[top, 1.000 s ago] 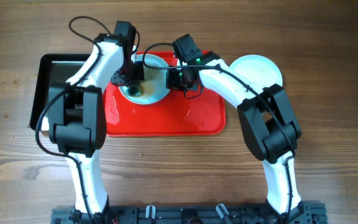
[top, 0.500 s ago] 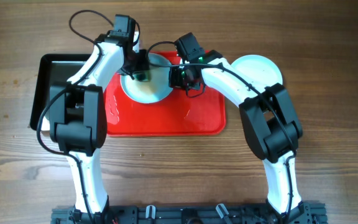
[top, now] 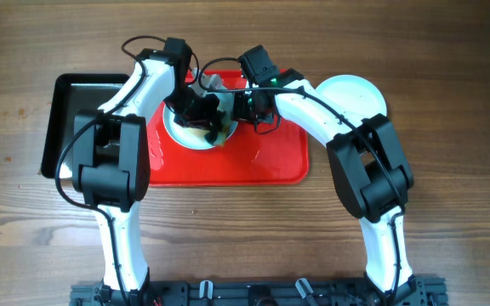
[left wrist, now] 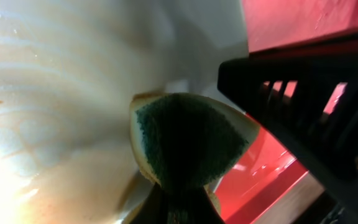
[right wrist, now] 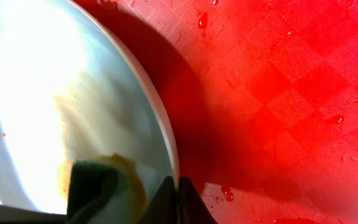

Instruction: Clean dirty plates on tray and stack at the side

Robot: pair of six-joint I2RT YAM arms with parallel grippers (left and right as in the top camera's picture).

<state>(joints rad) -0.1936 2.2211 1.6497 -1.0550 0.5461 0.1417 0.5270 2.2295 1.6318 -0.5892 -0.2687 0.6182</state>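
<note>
A pale plate [top: 179,129] lies on the red tray [top: 228,166], toward its far side. My left gripper [top: 204,115] is shut on a green-and-yellow sponge [left wrist: 188,143], which presses on the plate's wet, brown-smeared face [left wrist: 55,93]. My right gripper [top: 243,106] is shut on the plate's right rim. In the right wrist view its fingers pinch the rim [right wrist: 179,190], and the sponge [right wrist: 101,186] shows on the plate [right wrist: 73,93] beside them. A second plate [top: 353,93] sits on the table right of the tray.
A black tray [top: 71,110] lies on the wooden table just left of the red tray. Water drops dot the red tray's textured surface [right wrist: 278,93]. Both arms cross above the tray's far half.
My left gripper has swept the sponge over the plate, first toward the far rim, then right and nearer. The right gripper keeps its hold on the rim.
</note>
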